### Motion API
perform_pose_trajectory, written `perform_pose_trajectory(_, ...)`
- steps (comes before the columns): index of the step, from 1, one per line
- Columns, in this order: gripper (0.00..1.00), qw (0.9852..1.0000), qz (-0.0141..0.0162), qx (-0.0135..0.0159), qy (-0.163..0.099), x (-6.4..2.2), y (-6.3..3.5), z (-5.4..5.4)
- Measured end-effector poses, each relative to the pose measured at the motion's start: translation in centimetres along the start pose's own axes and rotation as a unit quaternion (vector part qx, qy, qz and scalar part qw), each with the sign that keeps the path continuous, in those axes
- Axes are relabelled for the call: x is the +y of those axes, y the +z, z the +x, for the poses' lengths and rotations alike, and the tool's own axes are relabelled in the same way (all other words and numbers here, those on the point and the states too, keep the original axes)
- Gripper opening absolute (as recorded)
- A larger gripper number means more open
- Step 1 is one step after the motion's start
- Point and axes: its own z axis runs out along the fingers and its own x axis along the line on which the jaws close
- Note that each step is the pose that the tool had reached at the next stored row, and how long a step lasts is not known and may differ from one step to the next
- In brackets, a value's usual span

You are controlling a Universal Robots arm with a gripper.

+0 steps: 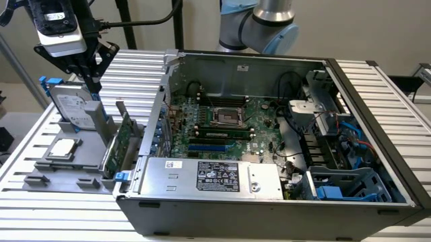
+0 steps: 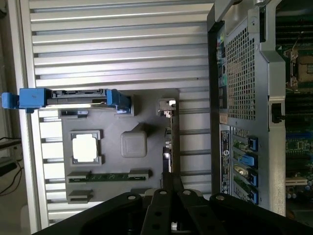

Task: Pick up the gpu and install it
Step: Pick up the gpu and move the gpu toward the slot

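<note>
the gripper (image 1: 93, 81) hangs above the grey holder (image 1: 88, 166) on the counter (image 1: 60, 214), jaws pressed together with nothing between them. the gpu (image 1: 116, 146) stands on edge in the holder, on the side nearest the case (image 1: 269, 212), apart from the gripper. the case wall rises just beside it. on its other side the hard drive (image 1: 75, 108) stands upright, with the chip (image 1: 62, 148) and a ram stick (image 2: 107, 176) lying flat nearby.
</note>
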Motion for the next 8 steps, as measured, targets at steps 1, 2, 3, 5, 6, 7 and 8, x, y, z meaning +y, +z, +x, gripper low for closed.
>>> perform_pose_trajectory(1, 0.11, 1.0, 0.0, 0.0, 0.0, 0.0, 0.0, 0.0)
perform_pose_trajectory(2, 0.11, 1.0, 0.0, 0.0, 0.0, 0.0, 0.0, 0.0)
perform_pose_trajectory(3, 0.11, 1.0, 0.0, 0.0, 0.0, 0.0, 0.0, 0.0)
perform_pose_trajectory(5, 0.12, 1.0, 0.0, 0.0, 0.0, 0.0, 0.0, 0.0)
perform_pose_trajectory(6, 0.18, 1.0, 0.0, 0.0, 0.0, 0.0, 0.0, 0.0)
perform_pose_trajectory(7, 0.24, 1.0, 0.0, 0.0, 0.0, 0.0, 0.0, 0.0)
perform_pose_trajectory(8, 0.24, 1.0, 0.0, 0.0001, 0.0, 0.0, 0.0, 0.0)
